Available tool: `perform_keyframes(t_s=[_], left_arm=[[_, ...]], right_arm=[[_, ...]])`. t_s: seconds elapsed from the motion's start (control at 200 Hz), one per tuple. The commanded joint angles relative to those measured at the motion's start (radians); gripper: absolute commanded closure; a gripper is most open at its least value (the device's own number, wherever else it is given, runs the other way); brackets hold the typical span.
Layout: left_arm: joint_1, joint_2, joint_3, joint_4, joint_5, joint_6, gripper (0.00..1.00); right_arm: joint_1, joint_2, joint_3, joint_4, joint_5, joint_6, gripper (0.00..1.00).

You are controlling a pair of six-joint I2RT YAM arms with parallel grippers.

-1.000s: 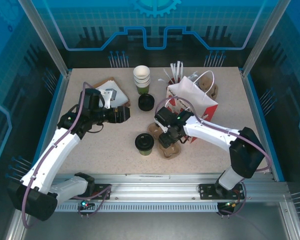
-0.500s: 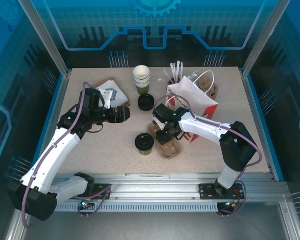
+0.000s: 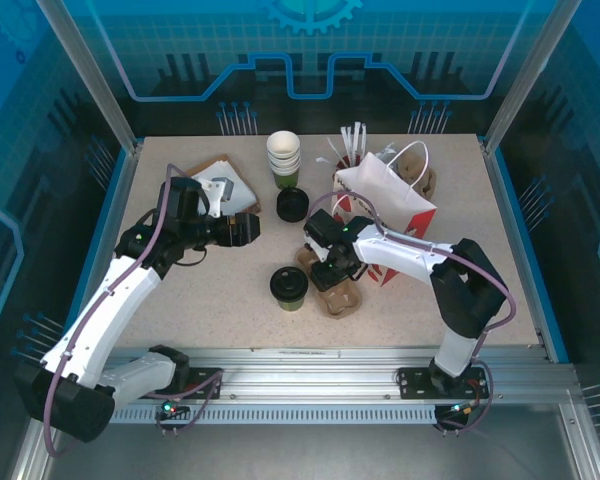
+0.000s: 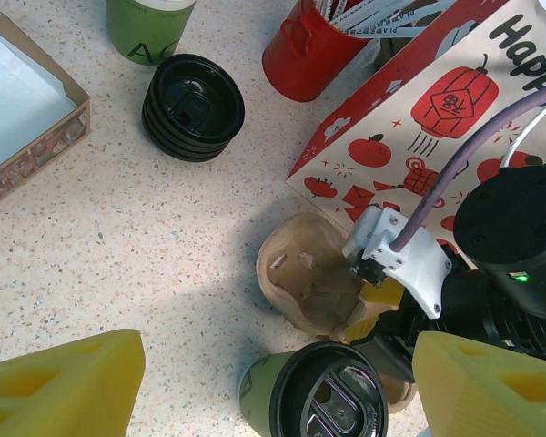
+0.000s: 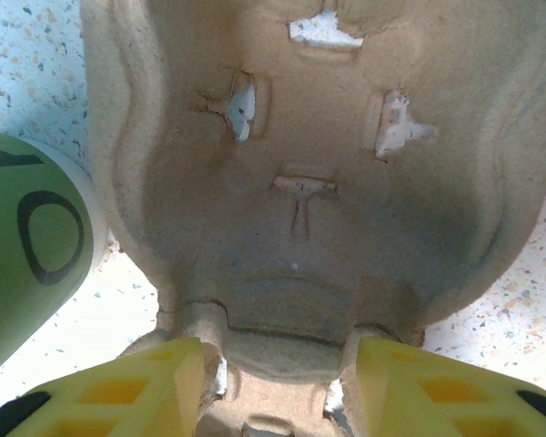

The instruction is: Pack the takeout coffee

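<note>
Right gripper straddling the carrier's narrow middle; left gripper hanging wide open, holding nothing.
I cannot tell whether my right fingers pinch that middle or merely flank it. The bag crowds that gripper's right side, and the lid stack lies beyond the gripper, to its left. Bare table opens to its left and back toward my bases. The coffee stands upright just left of my right gripper, beside the carrier's edge and clear of my left gripper.
</note>
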Motion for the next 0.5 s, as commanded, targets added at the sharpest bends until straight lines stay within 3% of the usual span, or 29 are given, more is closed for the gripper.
perform_keyframes(t_s=[0.0,0.495], left_arm=[[0.008,-0.025,-0.018,0.005,0.021,0.024,0.21],[0.008,-0.031,-0.022,0.008,0.025,0.026,0.21]], right_arm=[[-0.01,0.02,0.034,0.004,-0.005,0.015,0.5],[-0.013,0.048,0.058,-0.022,0.053,0.024,0.53]])
